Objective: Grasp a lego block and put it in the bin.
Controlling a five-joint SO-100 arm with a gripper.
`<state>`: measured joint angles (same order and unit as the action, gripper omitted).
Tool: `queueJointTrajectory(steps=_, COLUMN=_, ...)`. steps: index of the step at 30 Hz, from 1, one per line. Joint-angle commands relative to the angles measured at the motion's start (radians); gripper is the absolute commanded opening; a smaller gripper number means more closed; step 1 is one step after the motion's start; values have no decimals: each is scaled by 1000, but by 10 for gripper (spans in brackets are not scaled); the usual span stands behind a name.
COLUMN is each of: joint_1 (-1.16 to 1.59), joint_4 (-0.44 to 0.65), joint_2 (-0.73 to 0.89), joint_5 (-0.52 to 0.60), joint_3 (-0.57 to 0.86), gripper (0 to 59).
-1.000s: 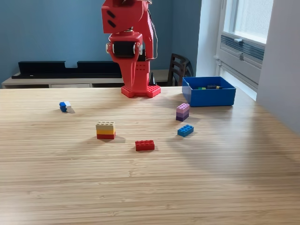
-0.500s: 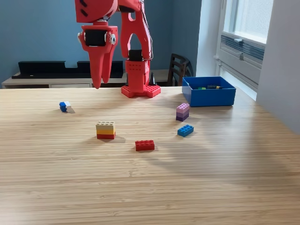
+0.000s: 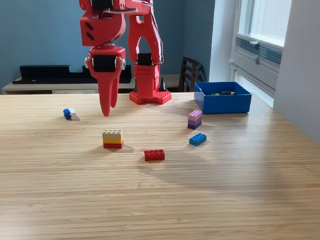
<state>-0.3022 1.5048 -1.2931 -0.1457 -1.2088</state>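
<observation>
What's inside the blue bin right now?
Over the bin's near wall, a few small pieces show, dark, green and yellowish. The wall hides the bin's floor, so anything lower can't be seen.

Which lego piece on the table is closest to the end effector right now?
The tan, yellow and red stack; the end effector hangs just above and behind it. The other pieces lie farther off.

Open tabletop (image 3: 60, 165) around stacked block (image 3: 112, 139) (red brick (image 3: 154, 155) nearby)

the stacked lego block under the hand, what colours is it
Cream on top, yellow in the middle, red at the bottom, seen in the exterior view.
</observation>
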Motion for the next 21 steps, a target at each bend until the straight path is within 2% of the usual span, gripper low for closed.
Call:
queueJointTrajectory(steps=1, joint_1=12, joint_4=-11, joint_2=57, joint_5=-11, joint_3=61, gripper=258)
queueJointTrajectory(steps=14, joint_1=12, joint_4=-11, joint_2=204, joint_5=-14, joint_3=170, gripper=251)
queueJointTrajectory(steps=21, joint_1=12, joint_4=-11, joint_2=282, joint_5=-6, joint_3=236, gripper=202)
